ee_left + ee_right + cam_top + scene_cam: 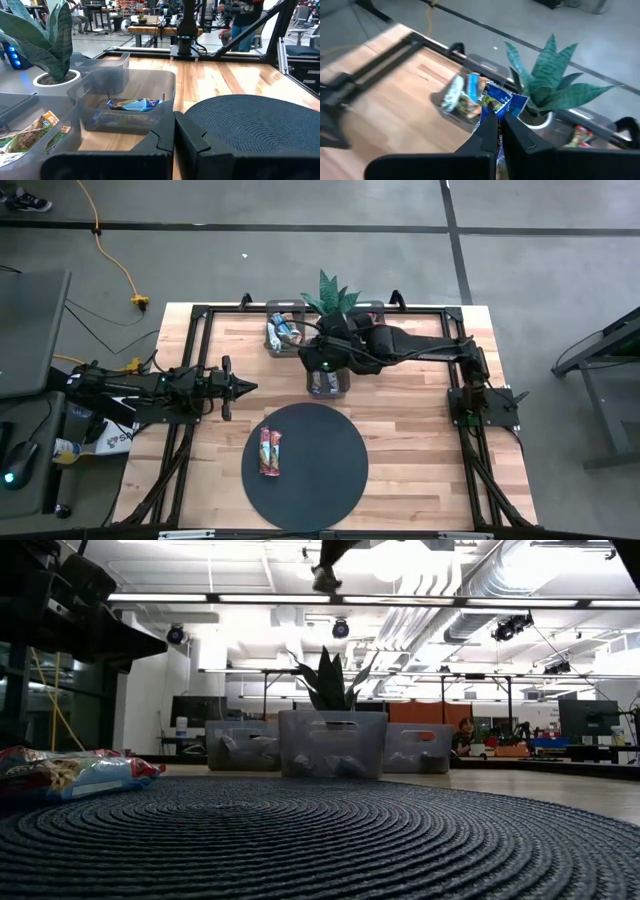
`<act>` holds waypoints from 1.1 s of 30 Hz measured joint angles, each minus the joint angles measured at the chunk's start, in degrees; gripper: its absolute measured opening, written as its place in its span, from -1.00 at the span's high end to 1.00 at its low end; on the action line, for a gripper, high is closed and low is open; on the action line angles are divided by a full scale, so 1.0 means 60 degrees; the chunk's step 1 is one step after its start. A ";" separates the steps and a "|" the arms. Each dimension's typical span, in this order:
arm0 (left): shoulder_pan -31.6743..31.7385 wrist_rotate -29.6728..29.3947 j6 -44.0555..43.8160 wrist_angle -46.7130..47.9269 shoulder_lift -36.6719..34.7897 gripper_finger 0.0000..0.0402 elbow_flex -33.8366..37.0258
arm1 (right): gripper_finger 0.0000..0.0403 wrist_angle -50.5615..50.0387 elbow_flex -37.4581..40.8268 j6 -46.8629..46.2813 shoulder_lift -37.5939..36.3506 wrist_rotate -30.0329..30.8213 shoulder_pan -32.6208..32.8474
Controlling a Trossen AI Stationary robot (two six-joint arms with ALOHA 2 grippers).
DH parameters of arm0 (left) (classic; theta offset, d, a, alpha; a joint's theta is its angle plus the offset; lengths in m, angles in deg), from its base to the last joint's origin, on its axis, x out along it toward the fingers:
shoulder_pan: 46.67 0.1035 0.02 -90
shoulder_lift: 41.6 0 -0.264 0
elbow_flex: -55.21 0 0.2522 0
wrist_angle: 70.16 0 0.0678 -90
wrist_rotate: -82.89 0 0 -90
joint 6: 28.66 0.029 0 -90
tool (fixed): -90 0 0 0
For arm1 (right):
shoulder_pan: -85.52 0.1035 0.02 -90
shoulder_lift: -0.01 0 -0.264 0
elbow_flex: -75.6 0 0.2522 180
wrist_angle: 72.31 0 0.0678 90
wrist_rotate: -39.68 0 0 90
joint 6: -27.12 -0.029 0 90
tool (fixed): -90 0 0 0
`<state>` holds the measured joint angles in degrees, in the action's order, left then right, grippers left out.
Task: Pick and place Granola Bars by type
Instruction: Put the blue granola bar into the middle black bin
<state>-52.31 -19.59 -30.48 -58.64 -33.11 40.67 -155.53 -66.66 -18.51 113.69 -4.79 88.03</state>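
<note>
My right gripper [499, 118] pinched a blue granola bar [501, 103] above the middle bin [328, 383]; my left gripper [173, 131], fingers pressed together, waited left.

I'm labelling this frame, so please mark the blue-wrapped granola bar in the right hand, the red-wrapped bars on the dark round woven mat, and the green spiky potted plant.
Blue-wrapped granola bar [501, 102]: right wrist view, wrapper's middle.
Red-wrapped bars [270, 451]: high view, centre of pair.
Green spiky potted plant [330, 295]: high view, leaves.
</note>
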 joint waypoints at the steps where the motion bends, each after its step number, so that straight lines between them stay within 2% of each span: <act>1: -0.0002 0.0001 0.0002 0.0007 0.0002 0.99 0.0001 | 1.00 -0.0100 0.0003 0.0101 0.0061 0.0030 -0.0047; 8: 0.0000 -0.0005 0.0002 0.0006 0.0002 0.99 -0.0001 | 1.00 -0.0108 0.0000 0.0604 0.0722 0.0089 -0.0197; 18: -0.0002 -0.0002 0.0002 0.0003 -0.0001 0.99 0.0001 | 1.00 -0.0346 0.0004 -0.0171 0.1925 -0.1153 -0.0668; 33: -0.0001 -0.0002 0.0001 0.0000 0.0001 0.99 -0.0001 | 1.00 -0.0477 0.0000 -0.0824 0.2772 -0.2019 -0.1292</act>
<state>-52.31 -19.60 -30.47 -58.64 -33.10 40.66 -158.39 -66.66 -23.45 130.32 -16.90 80.28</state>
